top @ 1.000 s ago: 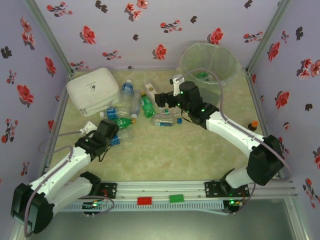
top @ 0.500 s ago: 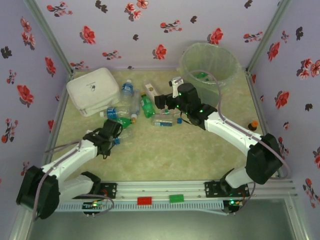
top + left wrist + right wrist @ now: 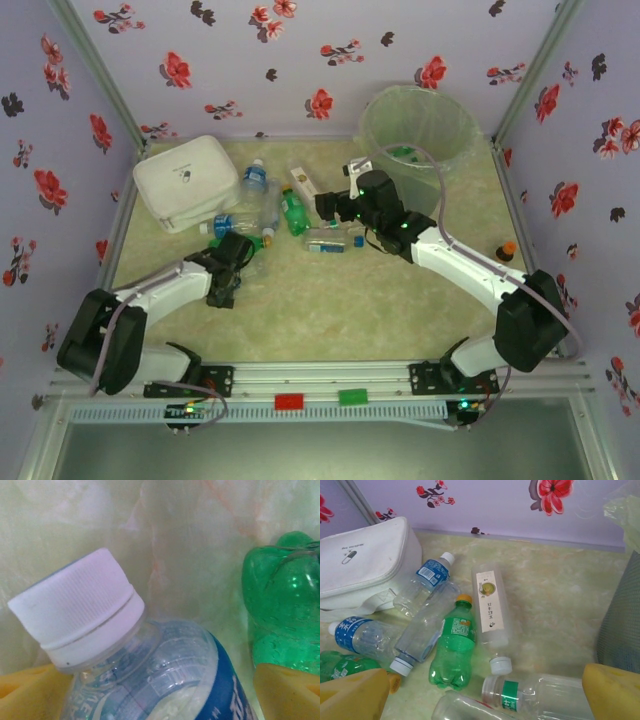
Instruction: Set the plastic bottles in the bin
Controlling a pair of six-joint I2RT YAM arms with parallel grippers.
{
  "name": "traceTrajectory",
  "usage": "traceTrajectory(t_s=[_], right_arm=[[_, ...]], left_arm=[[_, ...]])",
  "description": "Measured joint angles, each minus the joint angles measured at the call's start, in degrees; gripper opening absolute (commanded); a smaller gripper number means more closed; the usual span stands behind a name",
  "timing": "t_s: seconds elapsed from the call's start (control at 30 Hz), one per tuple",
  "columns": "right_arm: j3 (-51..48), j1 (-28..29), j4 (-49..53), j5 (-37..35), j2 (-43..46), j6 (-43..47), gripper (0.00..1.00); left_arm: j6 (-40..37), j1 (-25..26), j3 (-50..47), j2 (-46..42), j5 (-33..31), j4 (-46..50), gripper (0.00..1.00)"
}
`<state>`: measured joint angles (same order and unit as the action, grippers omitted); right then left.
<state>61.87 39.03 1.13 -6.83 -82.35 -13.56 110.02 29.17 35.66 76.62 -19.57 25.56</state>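
Left gripper is hanging low over the pale green marbled tabletop. Its yellow pads are standing apart on either side of a clear plastic bottle with a white ribbed cap and a blue label, which is lying on its side. A gap is showing at the right pad, so nothing is being clamped yet.

That bottle is looking light, thin-walled and slick, so it is likely to dent or roll. Taking it across the labelled body, just below the shoulder, seems safer than the tapering neck.

Just to the right, a green plastic bottle is lying close by. More bottles are lying scattered mid-table. Above them the right gripper is hovering, jaws wide and empty. Far right, at the back, the tall translucent grey-green bin is standing upright.
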Motion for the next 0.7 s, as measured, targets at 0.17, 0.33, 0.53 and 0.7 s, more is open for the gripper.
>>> traceTrajectory(t_s=[0.17,0.33,0.53,0.7], right_arm=[[-0.15,0.00,0.44,-0.74,0.20,0.00,1.00],[-0.15,0.02,0.37,-0.63,0.20,-0.02,1.00],[-0.15,0.02,-0.28,2.40,-0.07,-0.17,1.00],[-0.15,0.02,-2.51,10.34,-1.22,-0.15,1.00]], left_arm=[[-0.15,0.00,0.24,0.59,0.63,1.53,0.67],[-0.46,0.00,0.17,0.52,1.81,-2.05,0.57],[-5.09,0.00,0.04,-2.91,1.84,-6.12,0.56],[-15.65,0.00,-0.09,-7.63,1.60,-15.41,0.56]])
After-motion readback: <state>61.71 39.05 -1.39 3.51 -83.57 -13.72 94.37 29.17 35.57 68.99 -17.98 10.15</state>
